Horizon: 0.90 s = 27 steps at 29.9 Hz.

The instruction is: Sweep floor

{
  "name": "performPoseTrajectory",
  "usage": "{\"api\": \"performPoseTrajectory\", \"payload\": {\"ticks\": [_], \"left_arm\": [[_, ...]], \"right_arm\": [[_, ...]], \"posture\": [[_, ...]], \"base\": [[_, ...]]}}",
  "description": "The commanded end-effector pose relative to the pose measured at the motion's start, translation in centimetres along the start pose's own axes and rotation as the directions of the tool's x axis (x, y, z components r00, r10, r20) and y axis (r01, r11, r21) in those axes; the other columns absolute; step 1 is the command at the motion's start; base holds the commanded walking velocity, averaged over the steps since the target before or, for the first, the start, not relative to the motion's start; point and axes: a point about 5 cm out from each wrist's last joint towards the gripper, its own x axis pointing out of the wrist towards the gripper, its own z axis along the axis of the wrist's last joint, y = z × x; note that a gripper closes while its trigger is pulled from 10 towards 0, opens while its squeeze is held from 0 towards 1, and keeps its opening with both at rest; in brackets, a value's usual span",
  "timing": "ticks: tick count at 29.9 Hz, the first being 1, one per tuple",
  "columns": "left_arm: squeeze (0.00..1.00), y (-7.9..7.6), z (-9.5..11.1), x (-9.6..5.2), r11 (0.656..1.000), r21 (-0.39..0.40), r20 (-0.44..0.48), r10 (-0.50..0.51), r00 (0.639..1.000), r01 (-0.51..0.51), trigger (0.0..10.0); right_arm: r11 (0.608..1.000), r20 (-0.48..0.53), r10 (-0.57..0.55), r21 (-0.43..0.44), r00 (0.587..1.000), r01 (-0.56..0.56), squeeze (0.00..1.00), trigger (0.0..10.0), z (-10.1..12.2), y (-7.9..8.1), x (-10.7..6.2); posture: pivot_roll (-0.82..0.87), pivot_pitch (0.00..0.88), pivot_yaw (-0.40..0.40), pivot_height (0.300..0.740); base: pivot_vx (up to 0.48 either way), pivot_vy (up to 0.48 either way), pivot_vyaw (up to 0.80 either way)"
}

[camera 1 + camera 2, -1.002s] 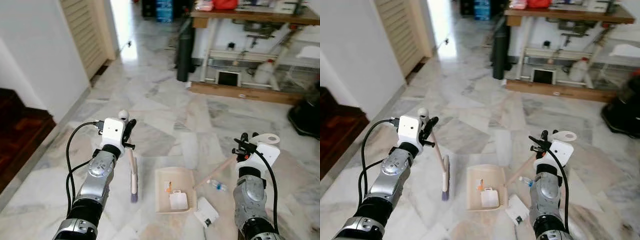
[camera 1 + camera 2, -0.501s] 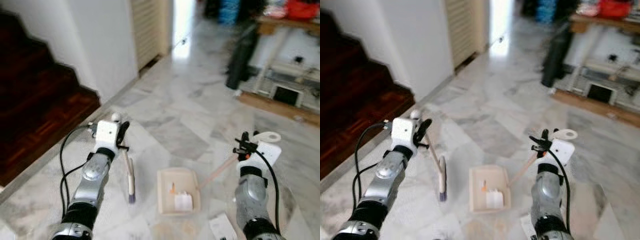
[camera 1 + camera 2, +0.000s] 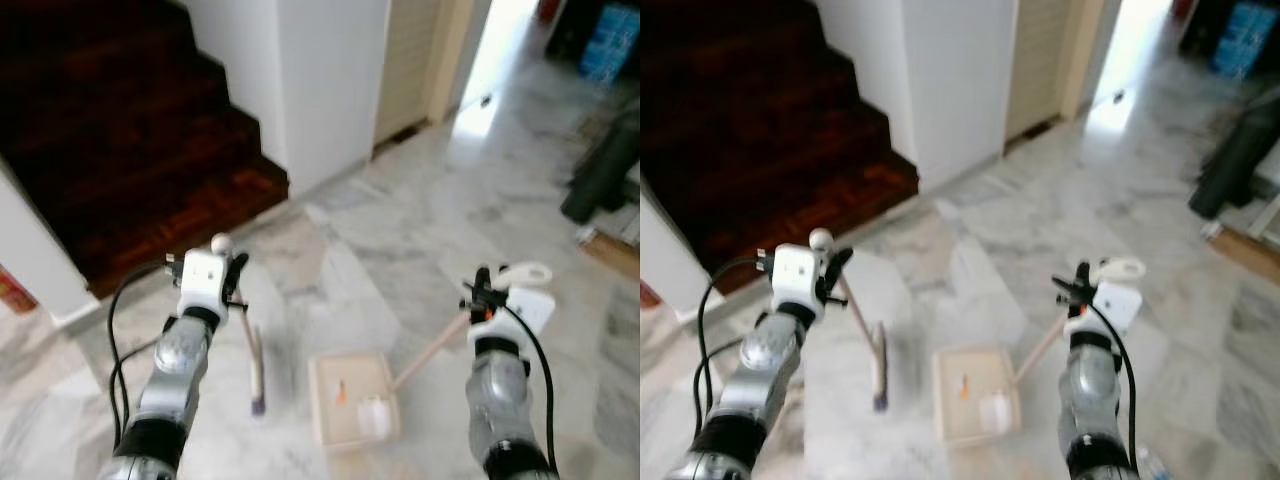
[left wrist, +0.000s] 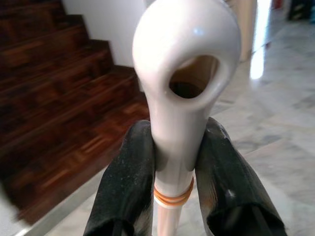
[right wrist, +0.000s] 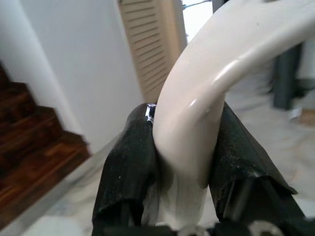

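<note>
right, i have both arms raised in front of me over the marble floor (image 3: 400, 270). my left gripper (image 4: 173, 162) is clenched on the broom (image 3: 252, 352), its black fingers (image 4: 129, 191) pressed against either side of the white handle just under the loop at the top; an orange band rings the handle below them. the broom hangs down and slightly inward from that grip, its dark bristle end touching or just above the floor, i cannot tell which. my right gripper (image 5: 179, 157) is clenched on the dustpan (image 3: 350, 412), fingers clamped on both sides of the curved white top of its long handle. the handle slants down and to my left to the beige pan, which sits on the floor between my arms, just right of the broom head. inside the pan lie a small white piece and a bit of orange. ahead to the left are dark wooden stairs (image 3: 130, 130), a white wall (image 3: 320, 80) and a louvred door (image 3: 410, 60). the head views are blurred.
</note>
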Motion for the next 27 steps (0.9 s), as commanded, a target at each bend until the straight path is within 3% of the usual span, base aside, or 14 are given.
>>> {"api": "performPoseTrajectory", "payload": {"ticks": [1,21,27], "left_arm": [[0.00,-0.22,1.11,0.37,1.000,0.015,0.048,-0.007,0.999,0.006,10.0],[0.00,-0.88,0.79,-0.44,1.000,-0.012,0.036,-0.010,0.999,0.010,10.0],[0.00,-0.89,0.79,-0.47,1.000,-0.019,0.032,-0.006,0.999,0.006,10.0]], "right_arm": [[1.000,0.042,-0.005,0.015,0.999,0.004,0.00,10.0,0.94,-0.03,0.48],[1.000,0.026,0.005,0.023,1.000,-0.006,0.00,10.0,0.66,-0.27,0.01],[0.998,0.007,-0.006,0.059,1.000,0.006,0.00,10.0,0.51,-0.32,0.08]], "posture": [[-0.03,0.000,0.006,0.740],[-0.02,0.000,0.000,0.740],[-0.02,0.000,0.000,0.740]], "base": [[0.000,0.000,0.77],[0.000,0.000,0.77],[0.000,0.048,0.00]]}}
